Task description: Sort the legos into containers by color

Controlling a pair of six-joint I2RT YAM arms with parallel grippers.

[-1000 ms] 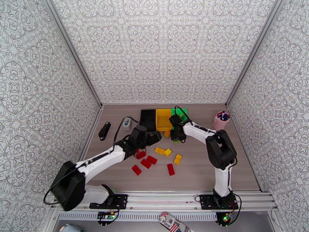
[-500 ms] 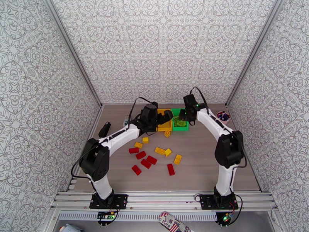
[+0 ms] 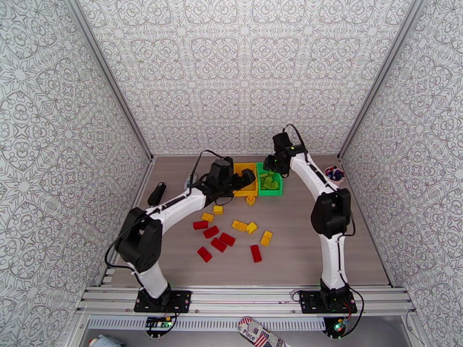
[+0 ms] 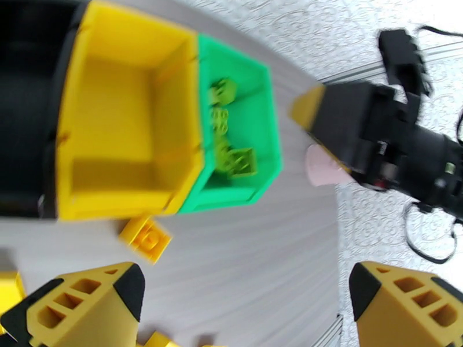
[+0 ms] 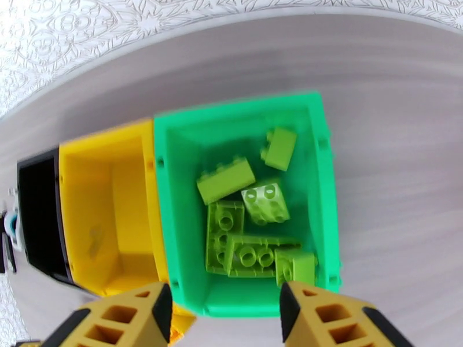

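Patterned walls (image 3: 243,82) box in a wood-grain bench (image 3: 301,250), and at its far edge three containers sit touching in a row: a black bin (image 5: 40,215), a yellow bin (image 5: 87,186) and a green bin (image 5: 327,226). The green bin lies straight below the right pincer (image 5: 223,307) and holds a heap of lime bricks (image 5: 243,238). This pincer's fingers stand partly apart with nothing between them. The right arm (image 3: 330,212) rises from its base, folds at the elbow and sends its forearm away and leftward, the wrist tipped down over the bin.

The left pincer (image 4: 243,290) is spread wide and carries nothing. The bins lie just ahead of its fingertips, and a single yellow brick (image 4: 146,238) rests on the bench between it and the yellow bin, just beside that bin's near wall. The left arm (image 3: 173,209) runs on a diagonal from a raised elbow toward the row of bins.

Behind the left pincer, toward the arm bases, loose red bricks (image 3: 219,244) and yellow bricks (image 3: 239,225) lie scattered across the middle of the bench. A pink cup (image 3: 333,174) stands to the right of the right pincer, near the side wall.
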